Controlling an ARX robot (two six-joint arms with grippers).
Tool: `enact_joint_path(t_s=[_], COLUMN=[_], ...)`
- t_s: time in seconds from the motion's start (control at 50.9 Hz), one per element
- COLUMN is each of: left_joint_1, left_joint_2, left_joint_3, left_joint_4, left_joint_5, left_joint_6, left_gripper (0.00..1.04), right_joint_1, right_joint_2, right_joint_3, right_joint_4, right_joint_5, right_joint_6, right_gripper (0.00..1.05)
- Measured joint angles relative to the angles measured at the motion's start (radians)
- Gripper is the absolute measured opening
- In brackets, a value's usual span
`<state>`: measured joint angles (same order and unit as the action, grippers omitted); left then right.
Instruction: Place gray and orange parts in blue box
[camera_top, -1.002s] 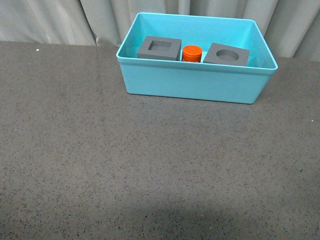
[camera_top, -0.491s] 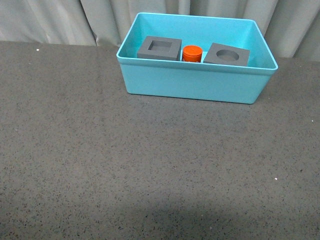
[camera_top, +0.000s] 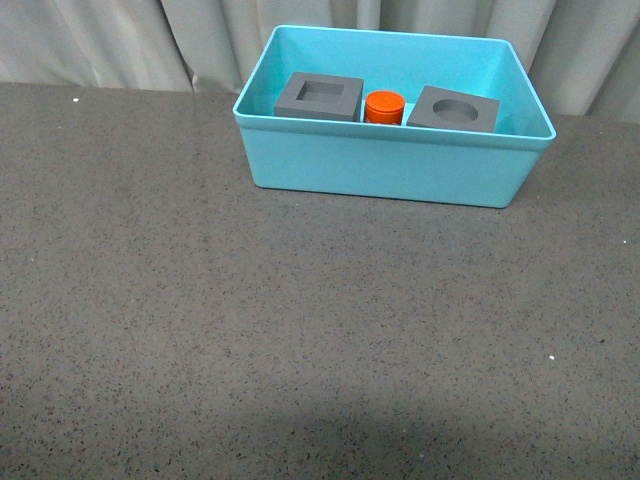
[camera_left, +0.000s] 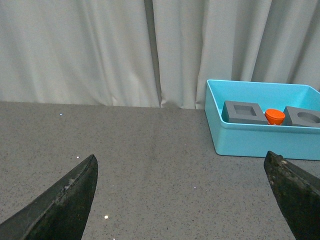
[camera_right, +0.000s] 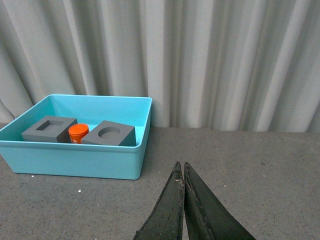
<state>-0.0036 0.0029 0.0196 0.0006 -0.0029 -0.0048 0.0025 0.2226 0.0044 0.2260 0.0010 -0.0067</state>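
Both gray cubes (camera_top: 319, 96) (camera_top: 454, 109) and the orange cylinder (camera_top: 384, 106) are seen inside the blue box (camera_top: 390, 165), upper centre of frame. The left gripper (camera_left: 182, 195) is spread wide, the right gripper (camera_right: 183, 200) is pressed together, empty. Little risk remains; a careless arm sweep could nudge the box.

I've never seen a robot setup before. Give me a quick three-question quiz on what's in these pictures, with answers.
1. True or false: the orange cylinder sits inside the turquoise bin.
2. Which gray cube is nearer the robot's left: A) the cube with the square recess, B) the cube with the round recess?
3. Fill in: the left end effector is open; the right end effector is ____.

Key: 1 true; 2 A; 3 shut, its fingers pressed together holding nothing.
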Motion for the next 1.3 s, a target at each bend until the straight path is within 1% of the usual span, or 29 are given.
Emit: enact_joint_path(t_s=[0.157, 0.275, 0.432, 0.472, 0.491, 0.57, 0.629, 0.648, 0.727, 0.865, 0.884, 0.904, 0.963, 0.982, 1.041, 1.297], left_joint_1=[0.000, 0.000, 0.000, 0.000, 0.000, 0.000, 0.000, 0.000, 0.000, 0.000, 0.000, 0.000, 0.000, 0.000, 0.000, 0.000], left_joint_2=[0.000, 0.000, 0.000, 0.000, 0.000, 0.000, 0.000, 0.000, 0.000, 0.000, 0.000, 0.000, 0.000, 0.000, 0.000, 0.000], left_joint_3=[0.000, 0.000, 0.000, 0.000, 0.000, 0.000, 0.000, 0.000, 0.000, 0.000, 0.000, 0.000, 0.000, 0.000, 0.000, 0.000], left_joint_4=[0.000, 0.000, 0.000, 0.000, 0.000, 0.000, 0.000, 0.000, 0.000, 0.000, 0.000, 0.000, 0.000, 0.000, 0.000, 0.000], left_joint_5=[0.000, -0.001, 0.000, 0.000, 0.000, 0.000, 0.000, 0.000, 0.000, 0.000, 0.000, 0.000, 0.000, 0.000, 0.000, 0.000], left_joint_6=[0.000, 0.000, 0.000, 0.000, 0.000, 0.000, 0.000, 0.000, 0.000, 0.000, 0.000, 0.000, 0.000, 0.000, 0.000, 0.000], left_gripper=[0.98, 0.98, 0.98, 0.98, 0.98, 0.98, 0.98, 0.98, 0.98, 0.98, 0.98, 0.98, 0.98, 0.98, 0.98, 0.98], right_joint_1=[0.000, 0.000, 0.000, 0.000, 0.000, 0.000, 0.000, 0.000, 0.000, 0.000, 0.000, 0.000, 0.000, 0.000, 0.000, 0.000], right_joint_2=[-0.047, -0.183, -0.217, -0.217, -0.217, -0.218, -0.218, -0.218, -0.218, -0.218, -0.218, -0.218, -0.218, -0.218, -0.218, -0.218], right_joint_3=[0.000, 0.001, 0.001, 0.001, 0.001, 0.001, 0.001, 0.001, 0.001, 0.001, 0.001, 0.001, 0.001, 0.001, 0.001, 0.001], right_joint_4=[-0.047, -0.215, -0.224, -0.224, -0.224, -0.224, -0.224, -0.224, -0.224, -0.224, -0.224, -0.224, -0.224, -0.224, -0.224, -0.224], right_joint_5=[0.000, -0.003, -0.003, -0.003, -0.003, -0.003, -0.003, -0.003, -0.003, -0.003, -0.003, -0.003, -0.003, -0.003, -0.003, -0.003], right_joint_6=[0.000, 0.000, 0.000, 0.000, 0.000, 0.000, 0.000, 0.000, 0.000, 0.000, 0.000, 0.000, 0.000, 0.001, 0.002, 0.002], right_gripper=[0.00, 0.00, 0.00, 0.06, 0.11, 0.25, 0.40, 0.41, 0.54, 0.79, 0.84, 0.86, 0.96, 0.97, 0.94, 0.95])
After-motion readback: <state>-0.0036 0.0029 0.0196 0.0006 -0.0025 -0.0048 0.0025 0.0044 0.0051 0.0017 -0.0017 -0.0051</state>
